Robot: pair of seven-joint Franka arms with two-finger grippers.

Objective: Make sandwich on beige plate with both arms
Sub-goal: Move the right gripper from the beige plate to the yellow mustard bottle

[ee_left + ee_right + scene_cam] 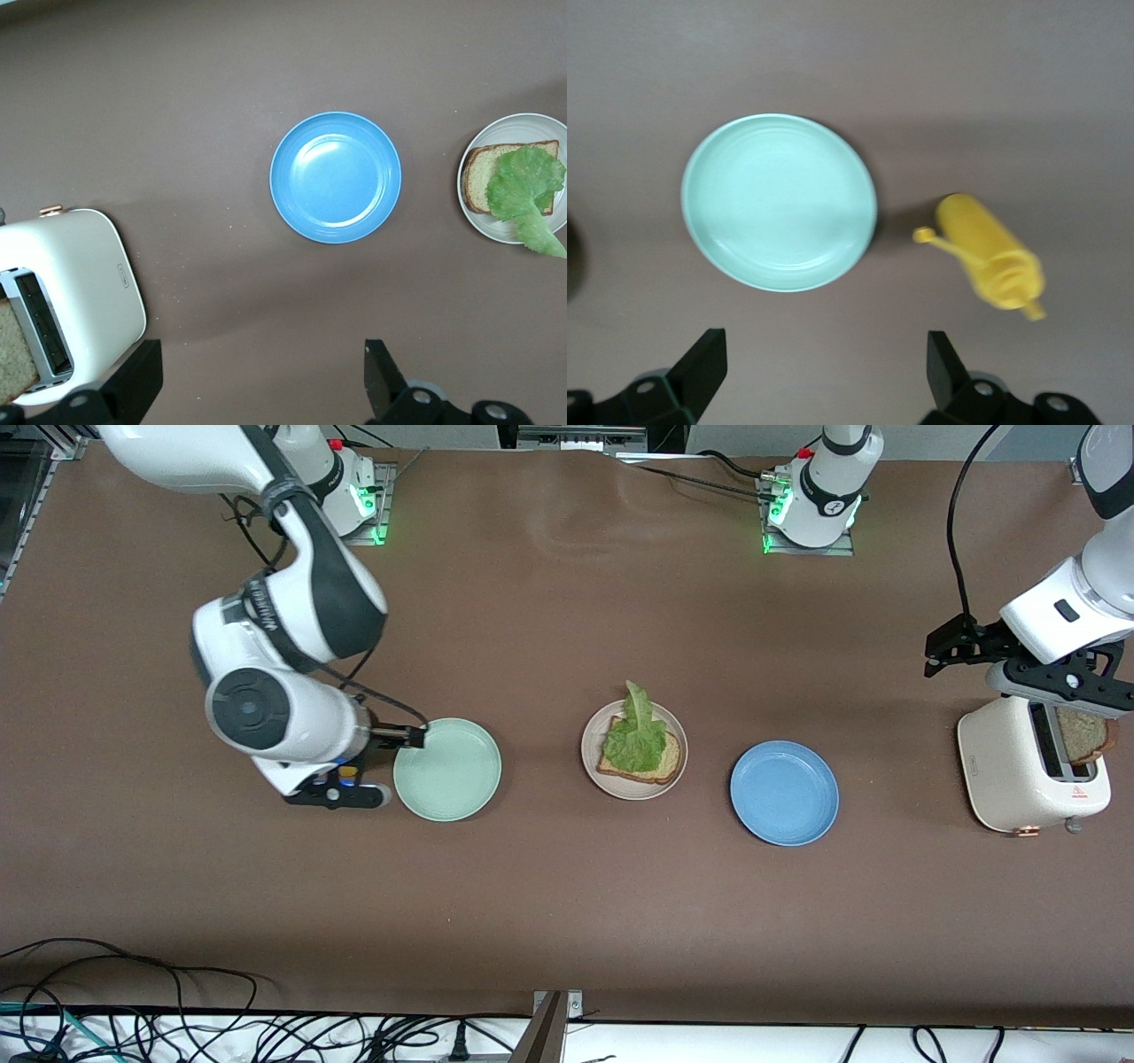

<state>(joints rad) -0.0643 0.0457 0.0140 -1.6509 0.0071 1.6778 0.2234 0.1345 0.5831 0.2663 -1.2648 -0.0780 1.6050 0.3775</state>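
The beige plate point(595, 737) point(505, 133) lies mid-table. On it is one brown bread slice point(669, 757) point(478, 181) with a ruffled lettuce leaf point(636, 735) point(524, 181) on top. A second bread slice point(1085, 735) point(13, 354) stands in a slot of the white toaster point(1032, 766) point(80, 283) at the left arm's end. My left gripper point(1059, 684) point(261, 376) hangs open and empty over the toaster's edge. My right gripper point(337, 793) point(824, 372) is open and empty, up beside the mint-green plate point(447, 769) point(780, 202).
A blue plate point(784, 793) point(335, 177) lies bare between the beige plate and the toaster. A yellow squeeze bottle point(992, 252) sits beside the mint-green plate, mostly hidden under the right arm in the front view. Cables run along the table edge nearest the front camera.
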